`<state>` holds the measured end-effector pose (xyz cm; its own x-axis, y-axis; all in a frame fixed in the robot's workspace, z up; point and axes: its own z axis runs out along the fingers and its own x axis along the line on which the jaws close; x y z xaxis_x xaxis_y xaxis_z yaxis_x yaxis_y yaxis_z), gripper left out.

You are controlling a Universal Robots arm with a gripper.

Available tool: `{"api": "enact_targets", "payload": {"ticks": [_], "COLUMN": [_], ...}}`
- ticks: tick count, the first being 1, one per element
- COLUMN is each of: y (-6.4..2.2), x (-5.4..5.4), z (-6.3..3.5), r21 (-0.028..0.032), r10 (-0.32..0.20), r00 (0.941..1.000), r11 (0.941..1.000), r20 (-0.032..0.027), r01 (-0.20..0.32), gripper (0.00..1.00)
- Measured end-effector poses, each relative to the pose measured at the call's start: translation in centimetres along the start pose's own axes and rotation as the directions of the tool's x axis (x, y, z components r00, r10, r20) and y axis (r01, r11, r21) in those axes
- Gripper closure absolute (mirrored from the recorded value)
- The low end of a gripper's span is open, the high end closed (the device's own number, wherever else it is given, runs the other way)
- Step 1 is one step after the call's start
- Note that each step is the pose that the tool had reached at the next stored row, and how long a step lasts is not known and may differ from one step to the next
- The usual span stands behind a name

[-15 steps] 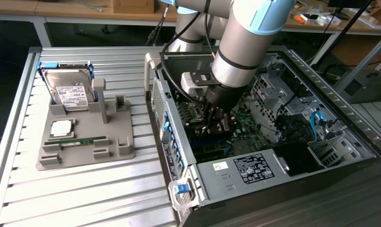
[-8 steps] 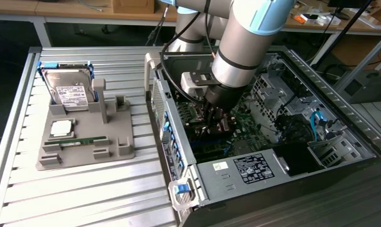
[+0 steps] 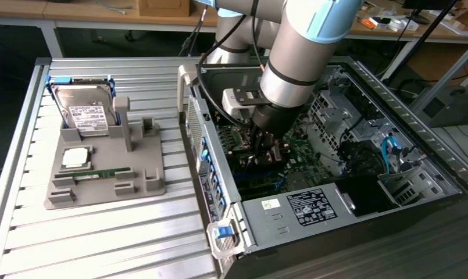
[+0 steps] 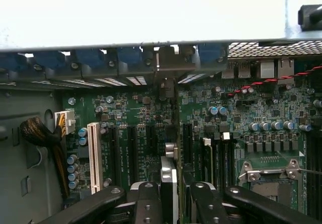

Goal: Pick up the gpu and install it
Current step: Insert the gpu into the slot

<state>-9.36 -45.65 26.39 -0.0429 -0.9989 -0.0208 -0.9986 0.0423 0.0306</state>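
Note:
My gripper point(image 3: 265, 150) is down inside the open computer case point(image 3: 296, 212), just over the green motherboard point(image 3: 300, 145). It is shut on the gpu point(image 3: 274, 156), a thin dark card. In the wrist view the gpu point(image 4: 169, 176) stands edge-on between my two black fingers point(image 4: 147, 196). It runs straight ahead toward the case's rear wall, where its metal end point(image 4: 166, 88) lines up with the slot openings. The card's lower edge sits over the black expansion slots point(image 4: 151, 143) of the motherboard point(image 4: 131, 110). Whether it is seated in a slot I cannot tell.
A white slot point(image 4: 93, 156) and a cable bundle point(image 4: 43, 136) lie to one side, the CPU socket point(image 4: 269, 173) to the other. On the slatted table, a grey holder point(image 3: 145, 186) carries a silver hard drive point(image 3: 90, 110) and a green RAM stick point(image 3: 94, 172).

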Motion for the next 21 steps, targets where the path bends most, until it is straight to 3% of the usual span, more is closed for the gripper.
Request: {"api": "enact_targets", "payload": {"ticks": [4,21], "y": [0.01,0.21], "x": [0.0,0.01], "z": [-0.01,0.11], "r21": [0.0001,0.0001], "r10": [0.0,0.0], "r00": [1.0,1.0], "r11": [1.0,1.0], "r20": [-0.0039,-0.0044], "r01": [0.0,0.0], "gripper": [0.73,0.73]}}
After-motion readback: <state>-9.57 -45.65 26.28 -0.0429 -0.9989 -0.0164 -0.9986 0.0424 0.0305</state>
